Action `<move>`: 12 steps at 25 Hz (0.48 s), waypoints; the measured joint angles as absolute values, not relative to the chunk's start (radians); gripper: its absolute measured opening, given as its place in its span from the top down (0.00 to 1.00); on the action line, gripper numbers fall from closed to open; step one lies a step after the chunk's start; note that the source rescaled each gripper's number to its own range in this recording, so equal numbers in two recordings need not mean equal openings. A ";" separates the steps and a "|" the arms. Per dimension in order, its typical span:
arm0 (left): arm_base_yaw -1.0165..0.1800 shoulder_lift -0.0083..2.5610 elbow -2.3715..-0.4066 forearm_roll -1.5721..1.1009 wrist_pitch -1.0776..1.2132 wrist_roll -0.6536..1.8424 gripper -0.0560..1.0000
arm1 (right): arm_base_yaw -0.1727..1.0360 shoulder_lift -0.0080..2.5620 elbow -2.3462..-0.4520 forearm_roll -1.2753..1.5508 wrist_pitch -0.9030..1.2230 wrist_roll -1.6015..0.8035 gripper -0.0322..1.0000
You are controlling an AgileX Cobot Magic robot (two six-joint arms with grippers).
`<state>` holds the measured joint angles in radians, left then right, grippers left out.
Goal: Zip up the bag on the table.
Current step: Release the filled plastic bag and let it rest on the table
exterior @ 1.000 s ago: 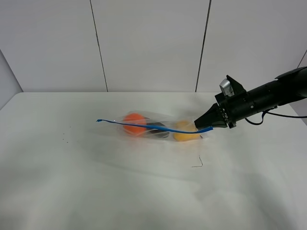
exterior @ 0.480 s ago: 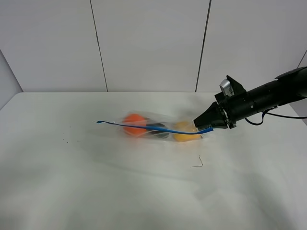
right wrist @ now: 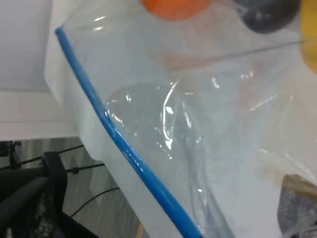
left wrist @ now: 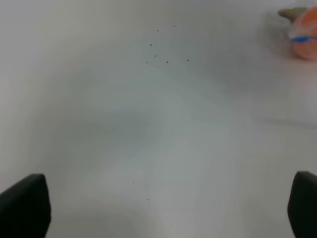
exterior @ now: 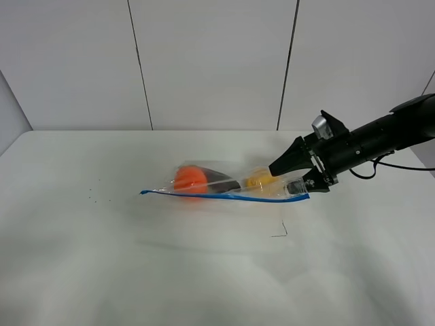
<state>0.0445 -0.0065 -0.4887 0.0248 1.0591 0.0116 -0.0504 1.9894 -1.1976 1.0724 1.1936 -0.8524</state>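
Observation:
The bag (exterior: 224, 185) lies on the white table (exterior: 102, 265), clear plastic with an orange, a dark purple and a yellow item inside. Its blue zipper strip (exterior: 224, 196) runs along the near edge, still raised off the table. My right gripper (exterior: 292, 178) is open at the bag's right end, which lies between the spread jaws. The right wrist view shows the crinkly bag (right wrist: 168, 124) and the strip (right wrist: 119, 139) very close. My left gripper (left wrist: 163, 203) is open and empty over bare table (left wrist: 148, 124), out of the exterior view. The bag's orange end (left wrist: 306, 27) shows far off.
A small bent dark thread (exterior: 280, 231) lies on the table in front of the bag's right end. Tiny dark specks (exterior: 92, 197) dot the table left of the bag. A grey panelled wall (exterior: 211, 61) stands behind the table's far edge.
My right gripper has opened and let go of the zipper strip's right end. The strip, held up before, has dropped part way and is still coming down.

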 joint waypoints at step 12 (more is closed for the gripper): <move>0.044 -0.007 -0.489 0.025 1.059 0.012 0.00 | -0.050 1.850 -1.197 0.888 1.120 -0.757 0.00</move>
